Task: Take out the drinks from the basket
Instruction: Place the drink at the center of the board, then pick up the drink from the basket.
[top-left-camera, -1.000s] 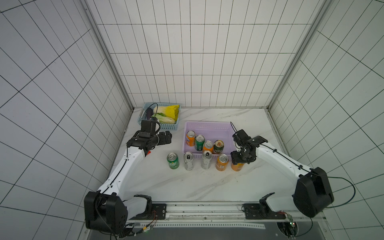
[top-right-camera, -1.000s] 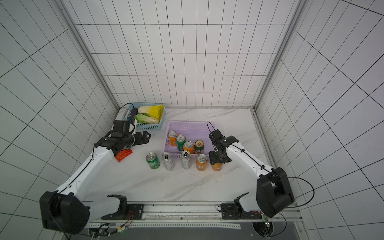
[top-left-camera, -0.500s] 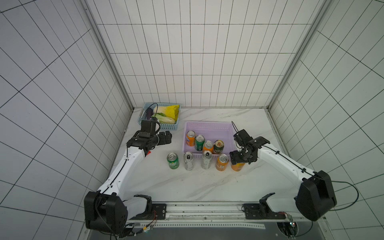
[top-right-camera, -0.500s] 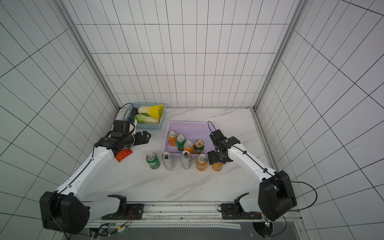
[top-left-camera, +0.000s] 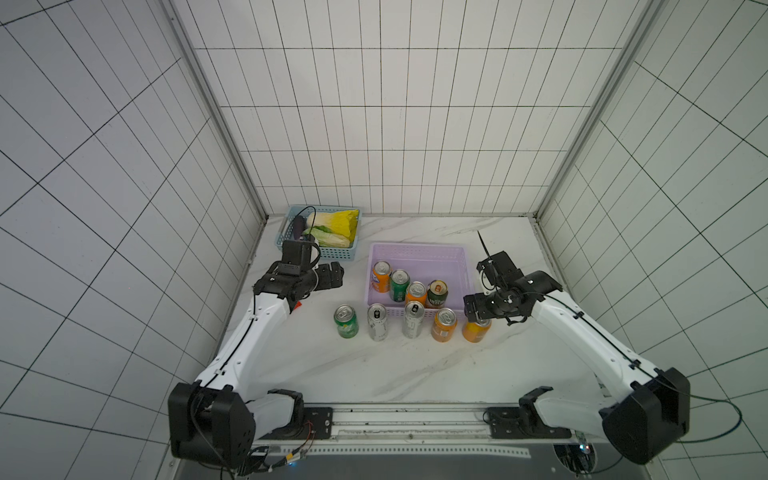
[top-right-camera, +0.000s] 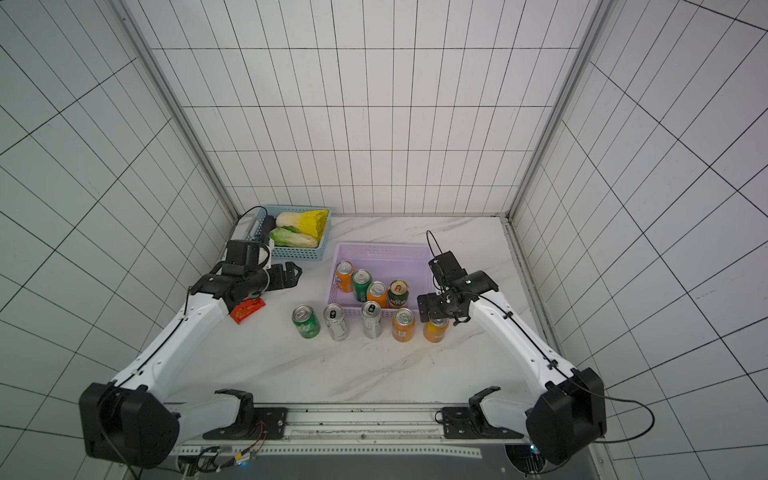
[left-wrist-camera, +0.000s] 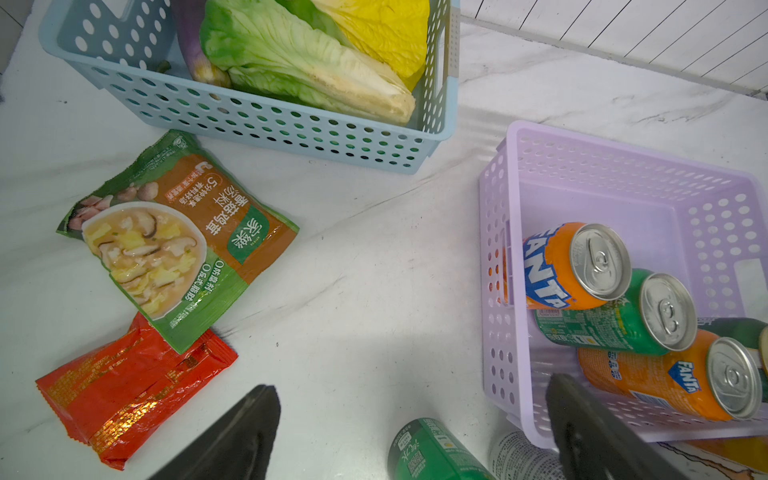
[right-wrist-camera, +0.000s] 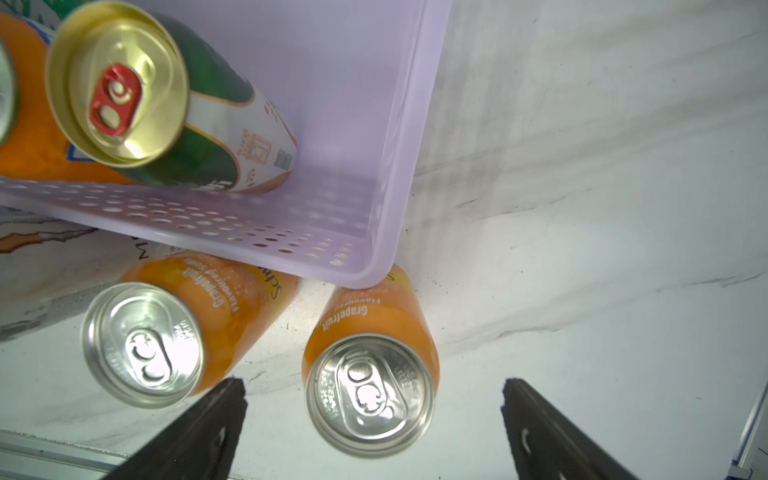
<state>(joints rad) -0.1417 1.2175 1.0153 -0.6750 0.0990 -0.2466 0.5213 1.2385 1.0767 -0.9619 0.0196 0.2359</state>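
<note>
The right arm (top-left-camera: 582, 332) rises from its base at the near right edge of the table (top-left-camera: 374, 374) and leans inward. Its wrist is bent so that the right claw (top-left-camera: 476, 315) points down over the end orange can (top-left-camera: 476, 331). In the right wrist view its fingers (right-wrist-camera: 199, 432) are wide apart, one on each side of this can with a clear gap to each. The claw is open and holds nothing. This can stands upright on the table, just beside the near right corner of the purple basket (top-left-camera: 417, 251).

The left arm (top-left-camera: 257, 328) goes from the near left edge up toward the far side. Its wrist turns the left claw (top-left-camera: 334, 276) sideways, toward the purple basket. The claw hangs above the table, near the blue basket (top-left-camera: 320, 251). Its fingers (left-wrist-camera: 232, 440) are also wide apart, with nothing between them.

Five cans stand outside in a row along the near wall of the purple basket: a green can (top-left-camera: 345, 322), a silver can (top-left-camera: 377, 324), a second silver can (top-left-camera: 414, 322), an orange can (top-left-camera: 444, 328) and the end orange can. Four cans are inside, close together: an orange one (top-left-camera: 381, 277), a green one (top-left-camera: 399, 286), another orange one (top-left-camera: 415, 294) and a dark green can with a gold top (top-left-camera: 437, 294).

A red packet (top-right-camera: 248, 309) lies on the table below the left arm, and a green soup packet (left-wrist-camera: 178, 237) overlaps its edge.
</note>
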